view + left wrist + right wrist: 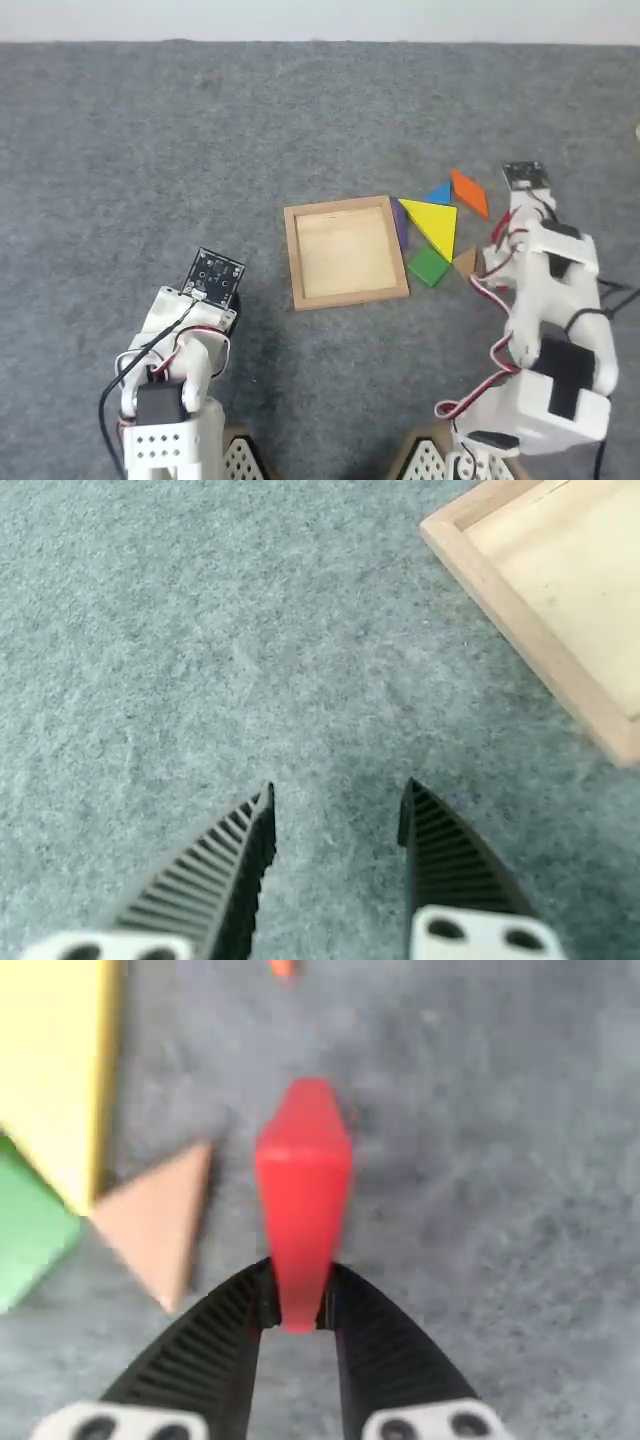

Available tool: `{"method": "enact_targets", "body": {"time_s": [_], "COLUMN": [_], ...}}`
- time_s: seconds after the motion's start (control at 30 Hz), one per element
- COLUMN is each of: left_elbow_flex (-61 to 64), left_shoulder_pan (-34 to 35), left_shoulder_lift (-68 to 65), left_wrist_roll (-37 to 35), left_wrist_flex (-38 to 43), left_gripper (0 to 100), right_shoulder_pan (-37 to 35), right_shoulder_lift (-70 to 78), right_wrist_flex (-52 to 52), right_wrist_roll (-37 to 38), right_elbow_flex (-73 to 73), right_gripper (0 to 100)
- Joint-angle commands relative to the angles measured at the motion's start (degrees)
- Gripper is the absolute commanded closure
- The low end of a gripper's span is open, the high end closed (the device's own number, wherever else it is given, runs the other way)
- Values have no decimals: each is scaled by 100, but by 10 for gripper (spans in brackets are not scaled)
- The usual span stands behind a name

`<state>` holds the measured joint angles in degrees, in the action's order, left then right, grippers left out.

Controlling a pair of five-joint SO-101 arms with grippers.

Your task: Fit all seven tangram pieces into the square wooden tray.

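Your square wooden tray (350,296) sits just right of the centre of the high view, flat on the grey felt mat (150,150), and the coloured wooden tangram pieces you can see all lie outside it, clustered off its right edge. The purple piece (401,222) lies against the tray's right wall, with the large yellow triangle (435,225) just beside it and the green square (428,266) below that, near the tray's lower right corner. A small blue triangle (439,193) and an orange parallelogram (468,190) sit above the yellow one, and a small tan triangle (465,262) lies to the right of the green square. Your right gripper (298,1282) has its jaws clamped on the thin red piece (302,1200), which stands on edge over the mat next to the tan triangle. The right arm (545,290) stands at the right of the frame beside the cluster. Your left gripper (338,792) has its jaws apart over bare mat, holding nothing, with a corner of the tray nearby; the left arm (180,350) sits at the lower left.
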<state>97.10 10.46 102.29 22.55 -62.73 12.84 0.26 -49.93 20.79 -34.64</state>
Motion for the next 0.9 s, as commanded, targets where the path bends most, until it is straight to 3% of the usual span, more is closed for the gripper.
{"method": "enact_targets", "body": {"time_s": [0.0, 0.17, 0.53, 0.7, 0.87], "left_elbow_flex": [-57, -57, -57, -57, -57], "left_shoulder_pan": [-26, -26, -26, -26, -26], "left_shoulder_lift": [70, 70, 70, 70, 70], "left_wrist_roll": [-35, -35, -35, -35, -35], "left_wrist_flex": [-35, -35, -35, -35, -35], "left_gripper": [808, 808, 808, 808, 808], "right_shoulder_pan": [-664, -1604, -3486, -4391, -4778], "right_shoulder_lift": [-831, -1402, -1525, -1499, -857], "right_wrist_flex": [-664, -1349, -1358, -1051, -743], "right_wrist_roll": [-316, -571, -747, -422, -18], "right_elbow_flex": [677, 1002, 1222, 1204, 1231], "right_gripper": [991, 991, 991, 991, 991]}}
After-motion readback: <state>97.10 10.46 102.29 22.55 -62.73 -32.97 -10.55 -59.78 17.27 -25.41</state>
